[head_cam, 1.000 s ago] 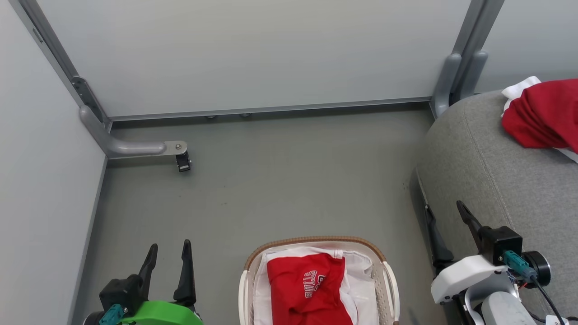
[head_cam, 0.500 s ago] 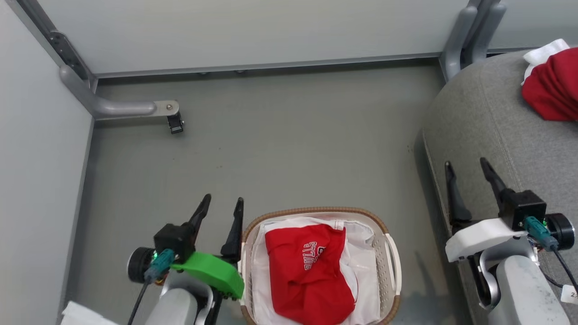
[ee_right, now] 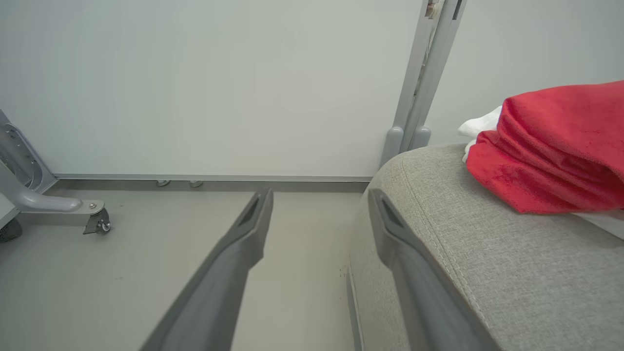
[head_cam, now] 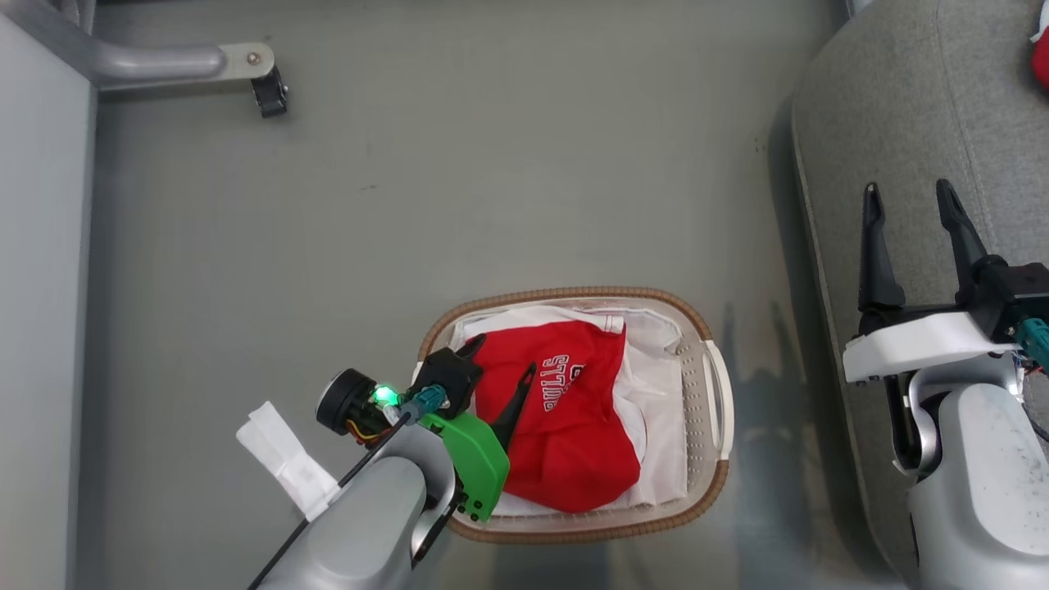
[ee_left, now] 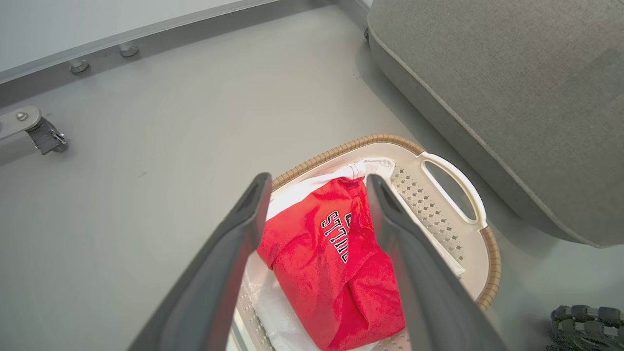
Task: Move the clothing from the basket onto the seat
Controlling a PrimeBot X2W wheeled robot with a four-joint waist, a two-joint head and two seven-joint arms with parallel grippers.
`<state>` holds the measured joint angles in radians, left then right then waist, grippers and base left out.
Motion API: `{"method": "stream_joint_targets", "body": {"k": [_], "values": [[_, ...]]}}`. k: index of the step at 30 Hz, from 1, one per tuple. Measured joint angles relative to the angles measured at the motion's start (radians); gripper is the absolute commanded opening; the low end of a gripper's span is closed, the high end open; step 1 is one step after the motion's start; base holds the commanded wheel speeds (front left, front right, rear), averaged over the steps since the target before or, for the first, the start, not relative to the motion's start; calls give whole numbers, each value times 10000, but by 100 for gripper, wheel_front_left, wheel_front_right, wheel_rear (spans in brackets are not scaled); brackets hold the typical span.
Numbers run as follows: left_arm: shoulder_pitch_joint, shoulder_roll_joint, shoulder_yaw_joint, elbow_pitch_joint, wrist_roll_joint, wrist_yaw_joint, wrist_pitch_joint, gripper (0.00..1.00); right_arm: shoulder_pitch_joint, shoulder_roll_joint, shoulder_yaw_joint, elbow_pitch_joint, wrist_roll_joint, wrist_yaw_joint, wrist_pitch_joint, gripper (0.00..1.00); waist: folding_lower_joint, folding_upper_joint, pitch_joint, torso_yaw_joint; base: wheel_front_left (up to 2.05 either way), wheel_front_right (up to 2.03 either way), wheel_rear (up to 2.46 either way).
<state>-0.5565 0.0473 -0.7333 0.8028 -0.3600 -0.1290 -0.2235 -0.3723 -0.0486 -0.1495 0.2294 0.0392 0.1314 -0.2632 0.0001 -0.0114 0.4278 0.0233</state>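
The cream basket (head_cam: 719,385) with a brown rim stands on the floor. In it lies a red garment (head_cam: 574,434) with white "BULLS" lettering, on a white sheet (head_cam: 656,393). My left gripper (head_cam: 504,356) hangs open over the basket's left part, its fingers above the garment and apart from it. In the left wrist view the garment (ee_left: 336,273) shows between the open fingers (ee_left: 253,204) above the basket (ee_left: 453,165). My right gripper (head_cam: 906,187) stands open and empty over the edge of the grey seat (head_cam: 918,98). Another red garment (ee_right: 555,151) with white trim lies on the seat (ee_right: 487,273).
A grey frame foot with a black caster (head_cam: 266,90) stands at the far left of the floor (head_cam: 492,164). A pale wall panel (head_cam: 41,328) runs along the left. The seat (ee_left: 512,97) lies close to the basket's right handle.
The head camera has tilted down, shifting the whole picture. My left gripper has swung right from beside the basket to over the red garment. The right gripper stays open by the seat's edge.
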Motion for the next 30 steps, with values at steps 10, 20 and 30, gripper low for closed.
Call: {"method": "stream_joint_targets", "body": {"k": [10,20,30], "values": [[-983,-4,-1985,1473,-230,75,640,100,-724,-6,441,-506,928,0,0,100,1,0,1525,-539,0,0,0],[-2017,-8,-3045,3010,25,679,901,100,-1110,-4,903,-1070,1492,0,0,100,1,0,2828,-1303,0,0,0],[-2832,-4,-3235,4280,113,1260,673,100,-1323,-4,909,-1317,1825,0,0,100,1,0,3826,-1984,0,0,0]]}}
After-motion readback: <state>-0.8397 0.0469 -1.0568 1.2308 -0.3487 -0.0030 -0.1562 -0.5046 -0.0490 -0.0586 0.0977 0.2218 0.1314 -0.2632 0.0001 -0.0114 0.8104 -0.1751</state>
